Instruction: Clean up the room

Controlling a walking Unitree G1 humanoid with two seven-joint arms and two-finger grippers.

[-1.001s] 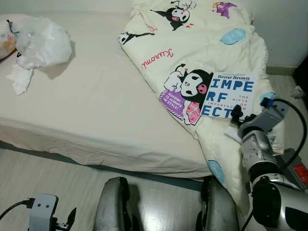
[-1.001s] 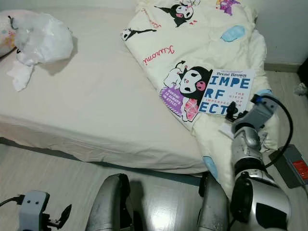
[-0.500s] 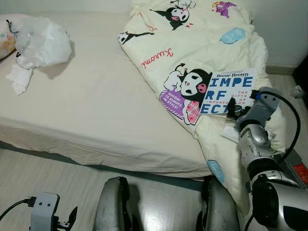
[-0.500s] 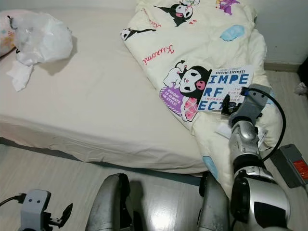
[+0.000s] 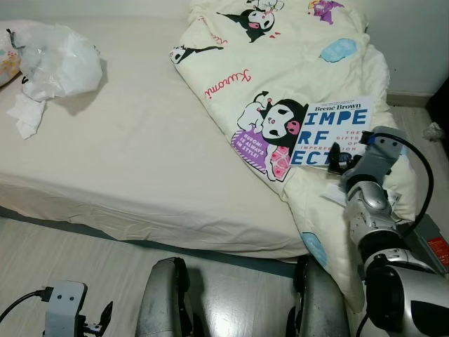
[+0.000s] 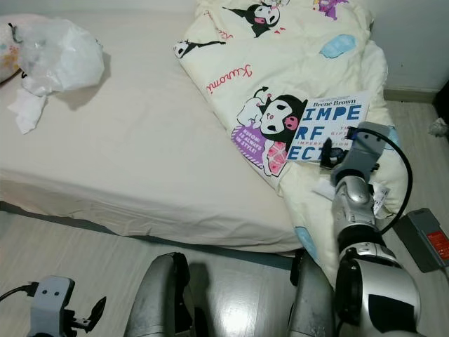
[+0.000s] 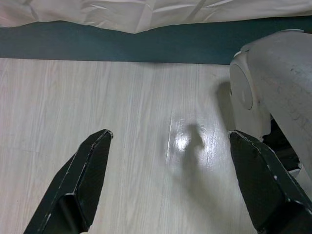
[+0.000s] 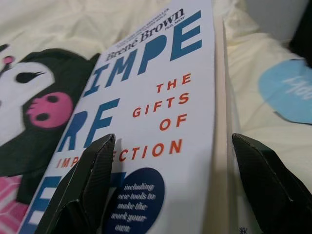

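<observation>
A broad bed (image 5: 126,154) with a smooth, faintly creased cream sheet lies ahead of both grippers. Over its right side a soft, rumpled cream duvet (image 5: 295,63) printed with black cartoon figures drapes to the pale wood-plank floor (image 7: 122,136). A crinkled translucent plastic bag (image 5: 59,60) sits far off at the bed's left corner. On the duvet lies a flat, glossy white book (image 8: 161,122) with blue and red lettering, directly between the spread jaws of the right gripper (image 8: 168,195), which has not closed on it. The left gripper (image 7: 170,195) hangs over the floor, jaws wide apart.
</observation>
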